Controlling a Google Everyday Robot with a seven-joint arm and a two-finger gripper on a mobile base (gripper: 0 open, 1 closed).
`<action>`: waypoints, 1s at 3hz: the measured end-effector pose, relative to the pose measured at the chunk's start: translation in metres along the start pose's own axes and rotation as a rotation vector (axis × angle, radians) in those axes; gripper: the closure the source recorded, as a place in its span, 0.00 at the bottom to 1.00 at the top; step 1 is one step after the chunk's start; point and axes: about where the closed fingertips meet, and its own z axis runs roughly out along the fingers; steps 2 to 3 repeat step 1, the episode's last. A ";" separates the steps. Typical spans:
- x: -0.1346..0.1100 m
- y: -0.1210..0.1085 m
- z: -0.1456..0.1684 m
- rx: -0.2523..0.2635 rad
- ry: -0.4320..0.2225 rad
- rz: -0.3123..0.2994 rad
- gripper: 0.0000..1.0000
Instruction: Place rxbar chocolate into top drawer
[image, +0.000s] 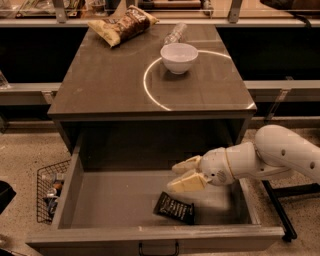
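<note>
A wide grey-brown cabinet surface (100, 90) fills the upper half of the view. Below it the deep grey box-shaped top drawer (67, 195) is pulled fully open toward 6 o'clock, its thick front panel and small black handle at the bottom edge. Most of the drawer's flat floor is bare, with open room from its centre out to 9 o'clock.

A bulky white robot arm (280, 155) reaches in over the drawer's right wall from 3 o'clock. Its cream two-finger gripper (172, 177) hangs above the floor right of centre, jaws parted and grasping nothing.

On the surface, a crinkled yellow-and-brown chip bag (122, 24) lies at 11 o'clock near the far edge. A round white bowl (178, 56) sits at 1 o'clock, with a clear plastic bottle (176, 33) lying just behind it.

The small flat black-wrapped rxbar chocolate (174, 207) lies on the drawer floor at 5 o'clock, near the front panel, just below the gripper and apart from it.
</note>
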 end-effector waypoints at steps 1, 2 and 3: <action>0.000 0.001 0.001 -0.003 0.001 -0.001 0.00; 0.000 0.001 0.001 -0.003 0.001 -0.001 0.00; 0.000 0.001 0.001 -0.003 0.001 -0.001 0.00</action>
